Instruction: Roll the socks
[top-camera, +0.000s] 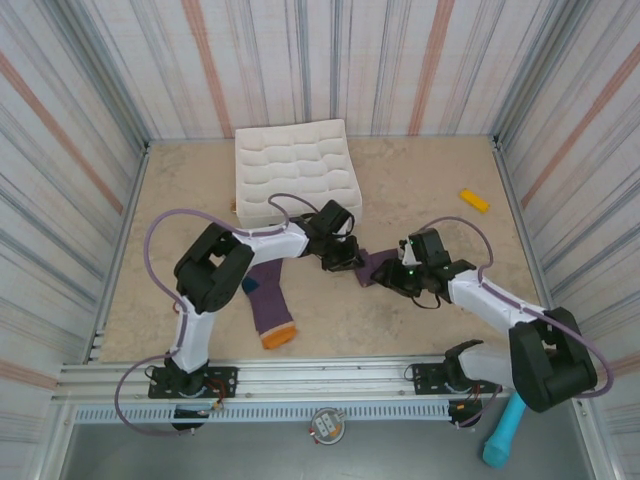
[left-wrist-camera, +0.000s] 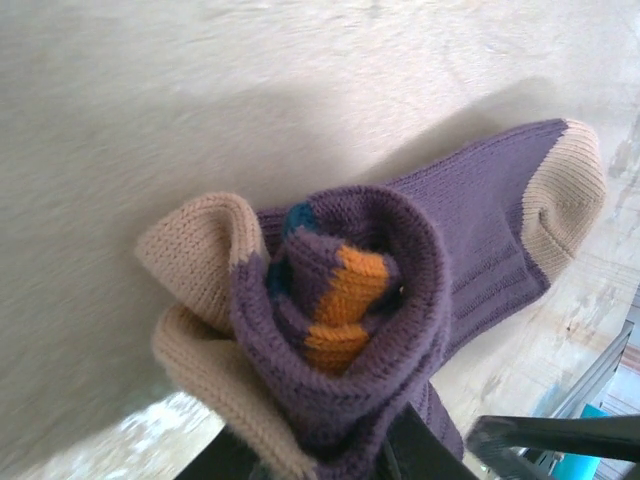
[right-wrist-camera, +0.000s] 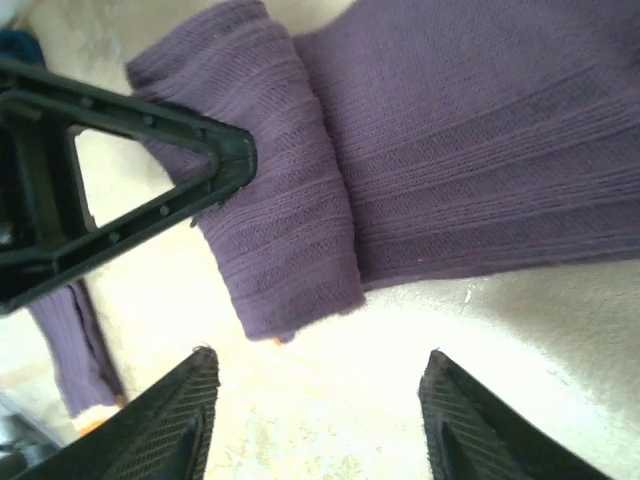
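One purple sock (top-camera: 370, 265) lies mid-table, partly rolled. In the left wrist view its roll (left-wrist-camera: 340, 300) shows orange and teal patches inside and a beige cuff (left-wrist-camera: 200, 260). My left gripper (left-wrist-camera: 330, 458) is shut on that roll from below, and in the top view it sits at the roll's left side (top-camera: 340, 255). The unrolled part (right-wrist-camera: 480, 130) lies flat beside the roll (right-wrist-camera: 285, 200). My right gripper (right-wrist-camera: 320, 420) stands open just short of the roll's edge, over bare table. The second sock (top-camera: 267, 303) lies flat to the left, orange toe towards the front.
A white compartmented tray (top-camera: 295, 170) stands at the back, just behind the left arm. A small yellow object (top-camera: 474, 200) lies at the back right. Striped walls enclose the table. A teal-handled tool (top-camera: 505, 430) lies beyond the front rail.
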